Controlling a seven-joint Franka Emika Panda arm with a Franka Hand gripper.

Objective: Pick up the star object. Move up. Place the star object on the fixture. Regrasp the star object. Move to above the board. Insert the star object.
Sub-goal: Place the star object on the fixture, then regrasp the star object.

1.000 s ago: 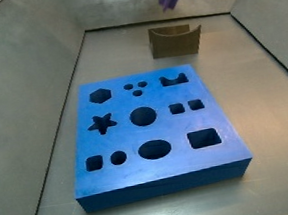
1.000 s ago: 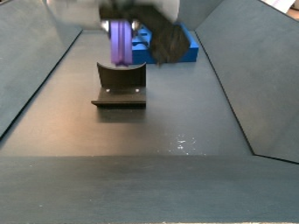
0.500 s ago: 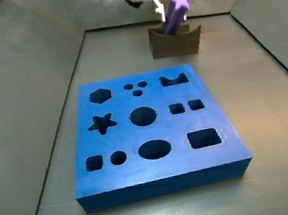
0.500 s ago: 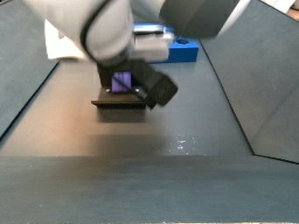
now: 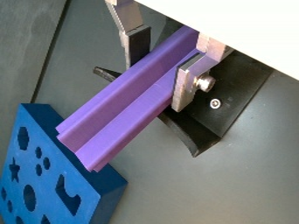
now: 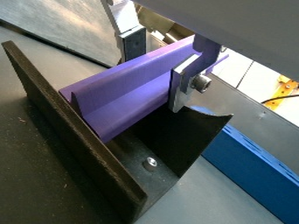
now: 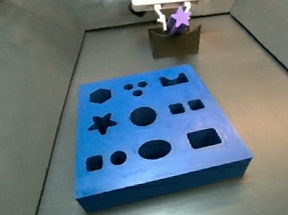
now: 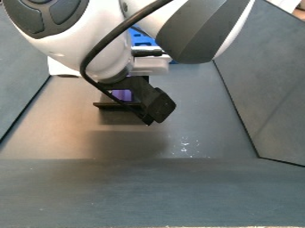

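The purple star object point(image 5: 117, 109) lies tilted across the fixture point(image 5: 222, 105), resting in its notch, as both wrist views show point(image 6: 117, 101). My gripper point(image 5: 162, 70) is right over the fixture and shut on the star object near its middle, with one silver finger point(image 6: 184, 87) flat against its side and the other behind it. In a side view the star's end point(image 7: 179, 18) shows just above the olive-brown fixture point(image 7: 175, 42), under the white gripper point(image 7: 171, 15). The blue board point(image 7: 150, 129) with its cut-out holes lies apart from the fixture, nearer the camera.
Grey walls enclose the floor on all sides point(image 7: 49, 82). In a side view the arm's large white body point(image 8: 119, 36) hides most of the fixture point(image 8: 119, 107) and the board point(image 8: 143, 36). The board's corner point(image 5: 47, 184) lies well clear of the star's end.
The gripper has come down with the star object from above the fixture, until the star sits in the notch. The board has not moved.
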